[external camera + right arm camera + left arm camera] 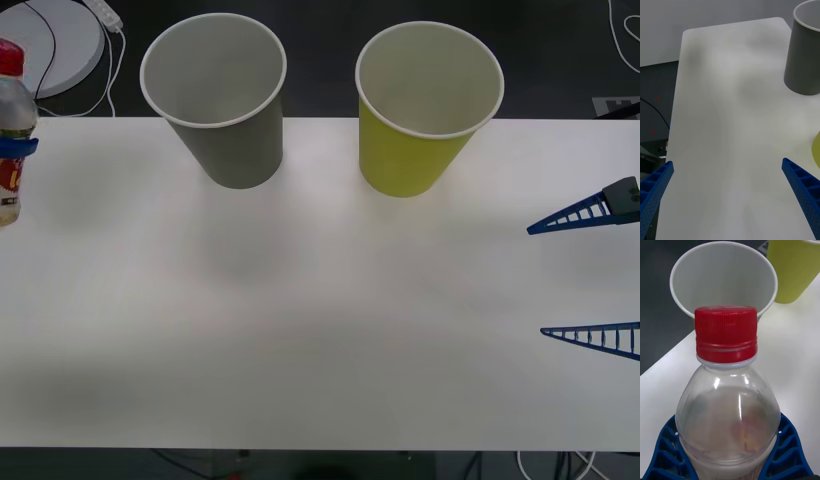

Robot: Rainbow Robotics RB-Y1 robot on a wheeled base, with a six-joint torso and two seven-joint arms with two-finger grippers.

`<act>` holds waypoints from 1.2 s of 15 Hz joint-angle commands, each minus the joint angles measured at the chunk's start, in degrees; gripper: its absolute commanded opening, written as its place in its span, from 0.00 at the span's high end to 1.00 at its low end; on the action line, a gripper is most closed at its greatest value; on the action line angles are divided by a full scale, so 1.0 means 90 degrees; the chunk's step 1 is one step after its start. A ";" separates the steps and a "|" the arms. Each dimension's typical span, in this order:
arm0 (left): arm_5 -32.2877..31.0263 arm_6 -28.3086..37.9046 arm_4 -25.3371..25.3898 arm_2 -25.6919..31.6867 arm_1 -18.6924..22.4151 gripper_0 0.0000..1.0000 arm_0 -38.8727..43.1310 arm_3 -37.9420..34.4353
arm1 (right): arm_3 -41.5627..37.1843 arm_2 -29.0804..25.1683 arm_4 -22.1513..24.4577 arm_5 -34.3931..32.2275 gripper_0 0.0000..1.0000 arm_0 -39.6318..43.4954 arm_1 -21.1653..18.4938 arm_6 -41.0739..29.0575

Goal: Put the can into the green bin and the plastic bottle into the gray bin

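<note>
A: How do the jaws stand?

B: The left gripper (730, 461) is closed round the body of the plastic bottle (12, 130), its blue fingers (668, 453) hugging both sides below the shoulder. The right gripper (590, 275) is wide open with nothing between its fingers, held well above the table's (320, 330) right edge.

A: And where is the bottle?

B: At the far left of the table in the front view, upright, red cap on top. Its base is well clear of the table. From the left wrist, the cap lines up with the mouth of the gray bin (215, 95), which stands beyond it at the back of the table.

A: The green bin?

B: The green bin (428, 105) stands just beside the gray one, on its right, apart from it. Both are upright, and what I can see of their insides looks bare.

A: So which step is this?

B: I'd judge the bottle step: it is gripped but not yet over its bin.

A: What does the next move call for?

B: Probably carrying the bottle high enough to clear the white rim, moving it toward the back and right until it is over the gray opening, then letting go. Clipping the rim could tip the paper cup.
</note>
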 commanded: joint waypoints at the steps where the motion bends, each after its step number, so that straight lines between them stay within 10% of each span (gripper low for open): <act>1: -0.0110 -0.0009 -0.0137 -0.0409 0.0116 1.00 -0.0594 0.0279 | 0.0000 0.0000 0.0000 0.0000 0.00 0.0000 0.0000 0.0000; 18: -0.0852 0.0079 -0.0547 -0.4520 -0.0050 1.00 -0.5672 0.2994 | 0.0000 0.0000 0.0000 0.0000 0.00 0.0000 0.0000 0.0000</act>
